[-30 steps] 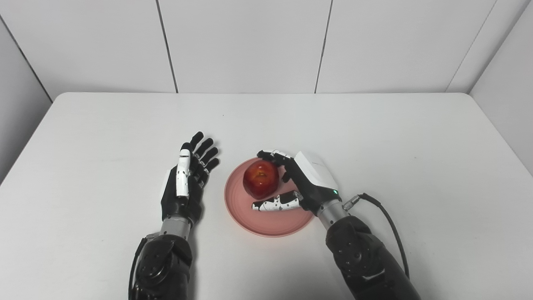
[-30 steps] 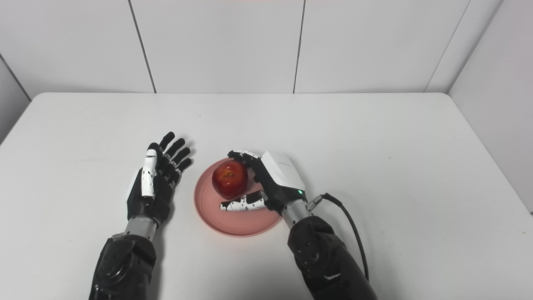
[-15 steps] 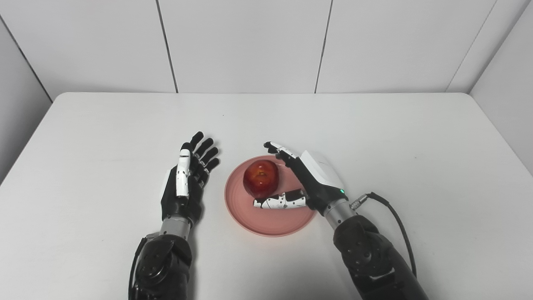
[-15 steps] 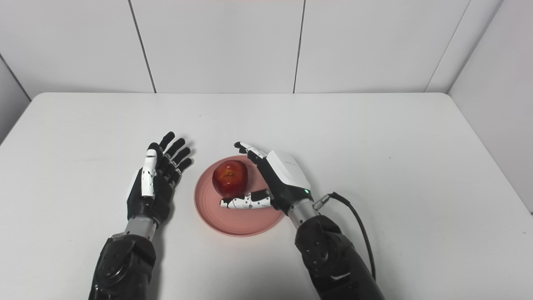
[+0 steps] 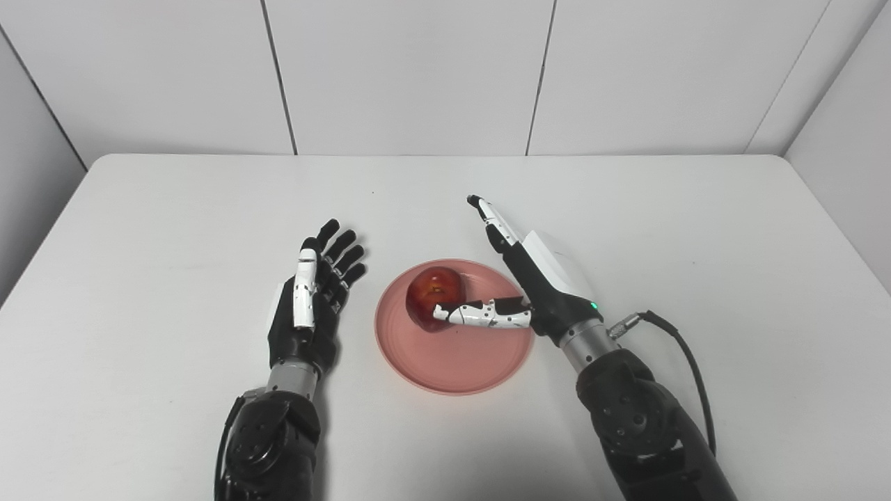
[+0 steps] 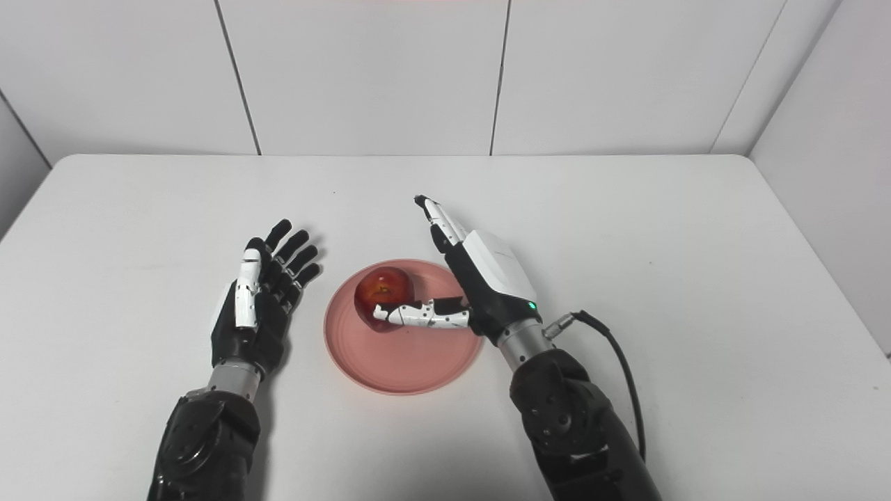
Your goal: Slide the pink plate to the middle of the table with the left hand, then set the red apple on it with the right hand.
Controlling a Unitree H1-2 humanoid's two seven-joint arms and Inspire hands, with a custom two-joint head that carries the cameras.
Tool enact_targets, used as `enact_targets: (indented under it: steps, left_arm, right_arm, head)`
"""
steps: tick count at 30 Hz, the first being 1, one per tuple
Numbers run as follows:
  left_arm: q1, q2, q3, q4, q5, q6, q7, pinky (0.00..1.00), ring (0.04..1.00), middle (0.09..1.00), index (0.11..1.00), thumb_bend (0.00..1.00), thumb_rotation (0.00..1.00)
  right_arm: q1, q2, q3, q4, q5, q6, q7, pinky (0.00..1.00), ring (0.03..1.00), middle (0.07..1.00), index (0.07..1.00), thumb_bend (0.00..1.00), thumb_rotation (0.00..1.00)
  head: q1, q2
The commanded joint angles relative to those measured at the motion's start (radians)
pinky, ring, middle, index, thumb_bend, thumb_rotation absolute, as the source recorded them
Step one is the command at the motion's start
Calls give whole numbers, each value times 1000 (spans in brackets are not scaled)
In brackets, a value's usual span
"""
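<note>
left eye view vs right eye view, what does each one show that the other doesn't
Only the left eye view shows a broader strip of the left side wall beside the table. Only the right eye view shows a broader stretch of the right side wall. Both show the red apple on the pink plate, the open right hand with its thumb in front of the apple, and the open left hand left of the plate.

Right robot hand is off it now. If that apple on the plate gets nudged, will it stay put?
Probably not: the red apple is round and could roll on the pink plate. The plate's raised rim may stop it. Its glossy skin looks slippery for the right robot hand.
</note>
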Motion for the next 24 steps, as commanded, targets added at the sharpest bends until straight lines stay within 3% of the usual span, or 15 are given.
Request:
enact_targets:
  steps: [1, 9, 12, 19, 24]
  left_arm:
    - [-14, -2, 4, 8, -5, 7, 1, 879, 877, 886, 883, 373, 1000]
    - [-15, -5, 8, 8, -11, 6, 0, 878, 878, 887, 883, 367, 1000]
    - [-17, -3, 9, 5, -12, 8, 0, 880, 879, 889, 885, 366, 1000]
    - [-17, 7, 6, 6, -11, 5, -6, 882, 882, 891, 887, 366, 1000]
    - [-20, 14, 10, 18, -23, -3, -17, 895, 890, 898, 893, 375, 1000]
  right_arm:
    - [-26, 2, -27, -46, 30, -28, -12, 865, 960, 1000, 1000, 1000, 614]
    - [-8, 13, -96, -67, 95, -51, -57, 913, 972, 994, 1000, 1000, 646]
    - [2, 16, -117, -73, 84, -26, -73, 903, 966, 987, 1000, 1000, 700]
    - [35, 13, -152, -45, 83, -55, -133, 859, 932, 957, 980, 1000, 815]
    - [62, 12, -164, -35, 66, -54, -171, 830, 908, 941, 971, 936, 935]
  head:
    - [1, 0]
    - [-3, -3]
    - [-4, -5]
    - [-4, -8]
    - [-8, -12]
